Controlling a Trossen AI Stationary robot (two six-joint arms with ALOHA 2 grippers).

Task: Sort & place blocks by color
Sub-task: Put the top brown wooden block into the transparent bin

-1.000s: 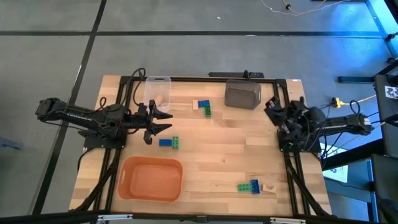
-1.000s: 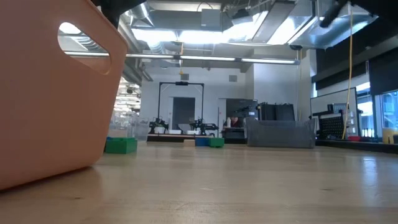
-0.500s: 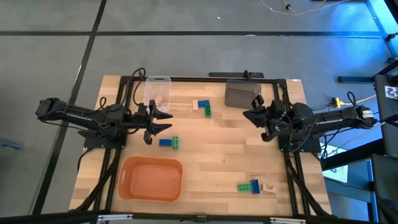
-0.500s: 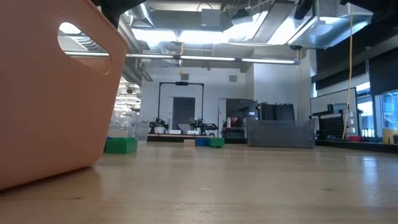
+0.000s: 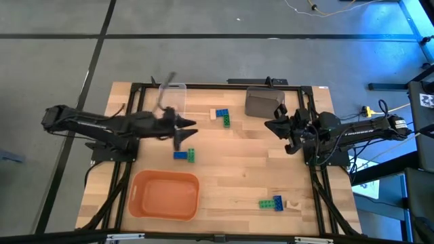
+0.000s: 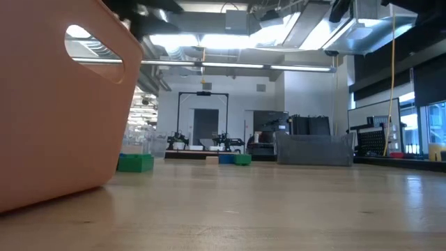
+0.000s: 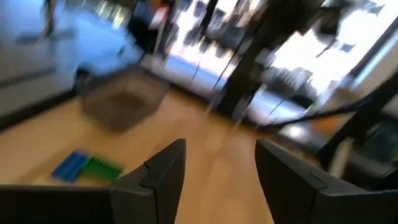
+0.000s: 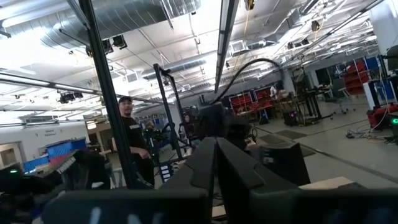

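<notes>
Three block groups lie on the table in the high view: a blue and green pair [image 5: 184, 155] near the middle, a white, blue and green group [image 5: 220, 116] farther back, and a green, blue and tan group [image 5: 274, 203] near the front right. My left gripper [image 5: 186, 131] hovers open just behind the middle pair, blurred. In its wrist view the open fingers [image 7: 217, 168] frame bare table, with a blue and green block [image 7: 87, 167] off to one side. My right gripper [image 5: 274, 127] is shut, in the air in front of the grey bin; its wrist view [image 8: 214, 171] looks into the room.
An orange bin [image 5: 165, 195] stands at the front left and fills the low view's left [image 6: 56, 104]. The clear bin [image 5: 171, 98] and the grey bin [image 5: 264, 103] stand along the far edge. A person [image 8: 132, 146] stands in the room behind. Bare wood lies between the block groups.
My left gripper has swung toward the table's right, over the middle pair of blocks, moving fast enough to blur. My right gripper reached from the right edge toward the table's middle, then held still. No block has moved.
</notes>
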